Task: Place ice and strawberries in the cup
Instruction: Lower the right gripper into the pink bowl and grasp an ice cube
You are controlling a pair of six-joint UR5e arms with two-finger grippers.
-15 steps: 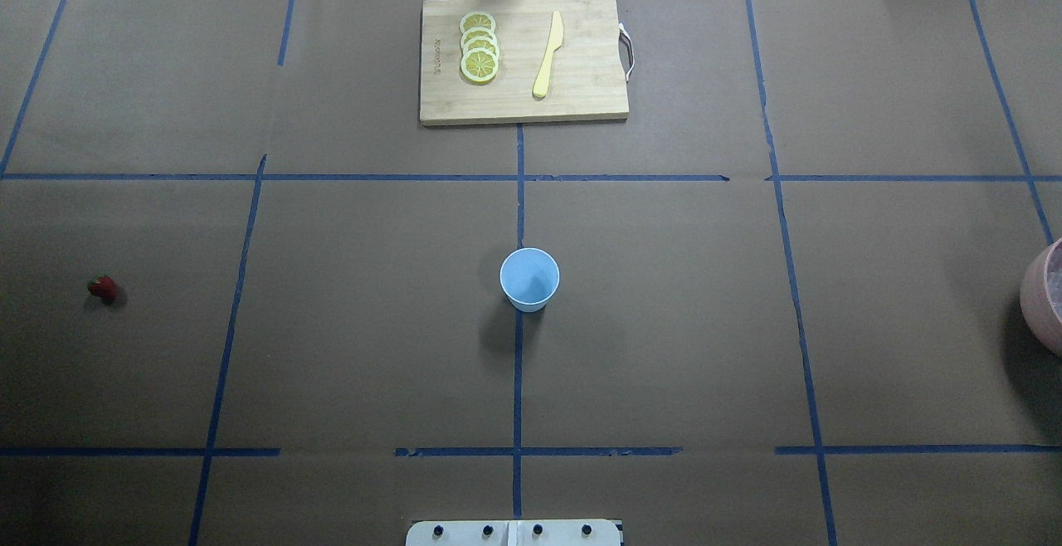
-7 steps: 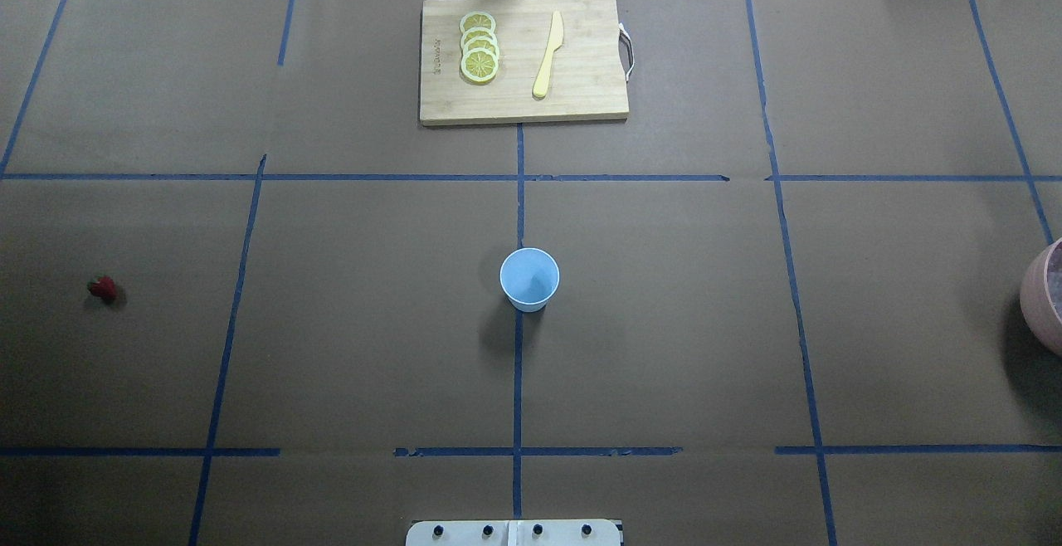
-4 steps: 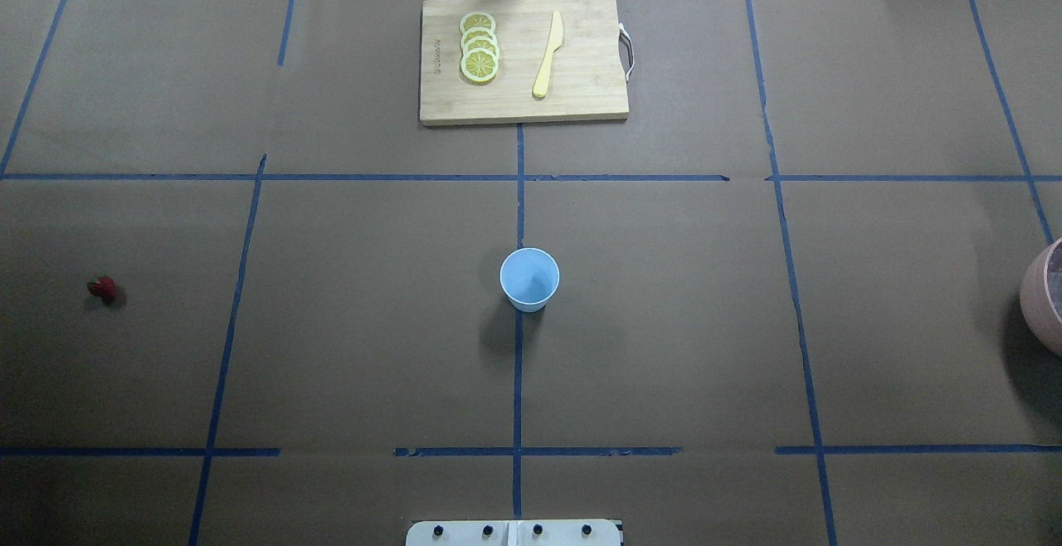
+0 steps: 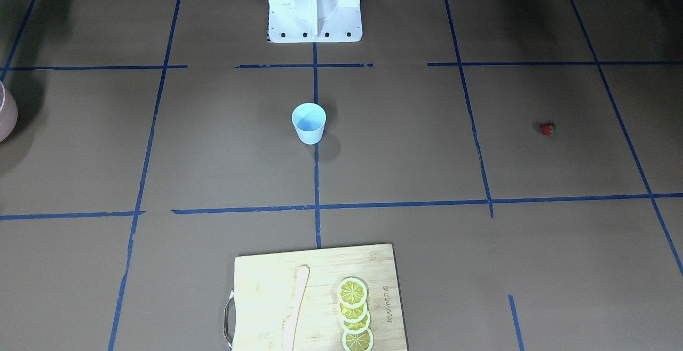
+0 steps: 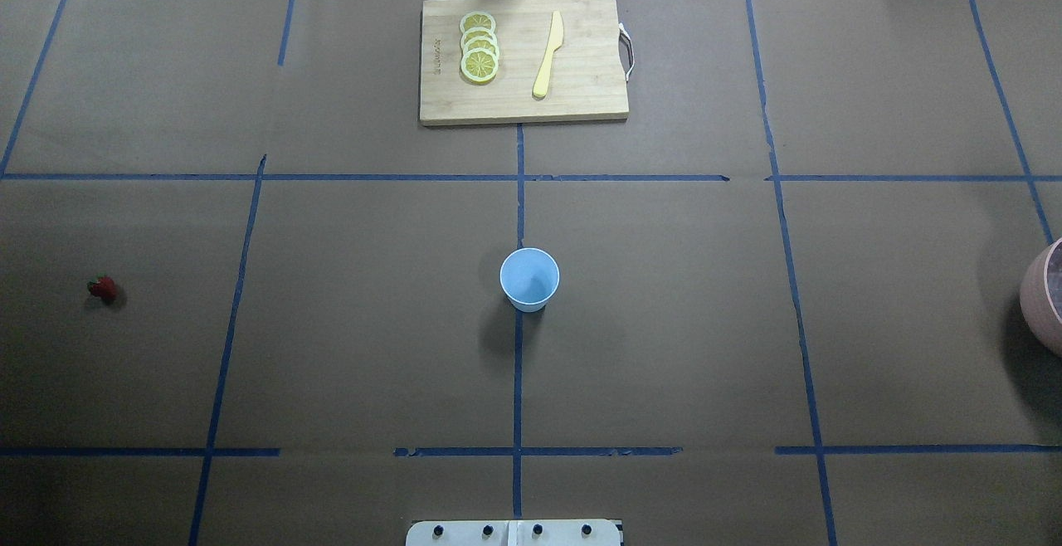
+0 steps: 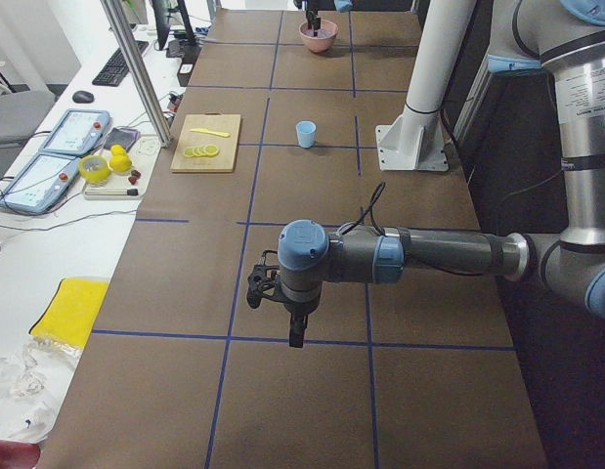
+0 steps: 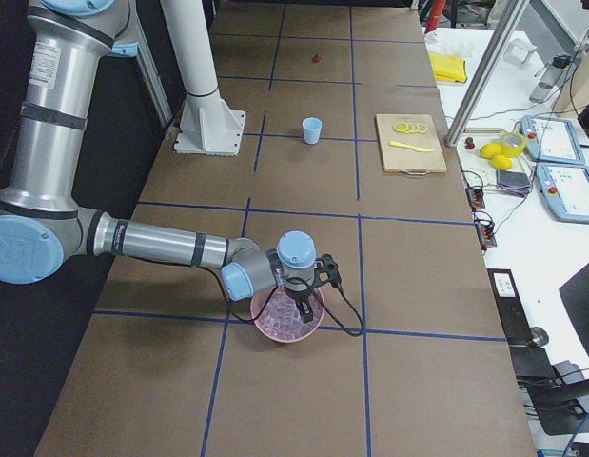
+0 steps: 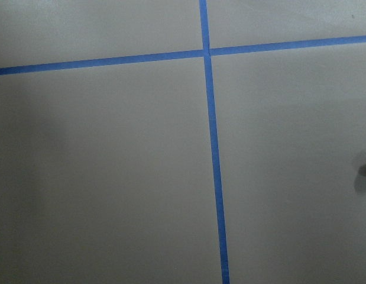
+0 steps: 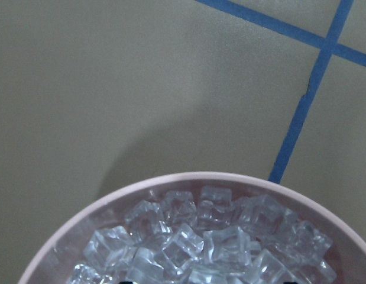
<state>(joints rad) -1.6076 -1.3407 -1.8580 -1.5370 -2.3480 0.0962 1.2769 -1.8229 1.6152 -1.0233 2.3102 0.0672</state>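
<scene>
The tabletop (image 5: 664,322) carries the pink bowl (image 9: 194,176) at the robot's far right, the empty blue cup (image 5: 529,279) at centre, and the strawberry (image 5: 102,287) far left. I judge the ice pick is in hand: the right claw (image 7: 306,307) hangs over the bowl and must dip and pinch one cube of ice (image 9: 188,242). The left claw (image 6: 295,332) hovers over bare tabletop. I cannot tell whether the left claw is released or clenched; the right is mostly open, though I cannot tell whether it is closing. The right wrist view and the right view show the heaped cubes; the overhead view shows neither arm.

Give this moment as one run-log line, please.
cup empty; strawberry on table; ice in pink bowl; right end effector over bowl; left end effector over table
</scene>
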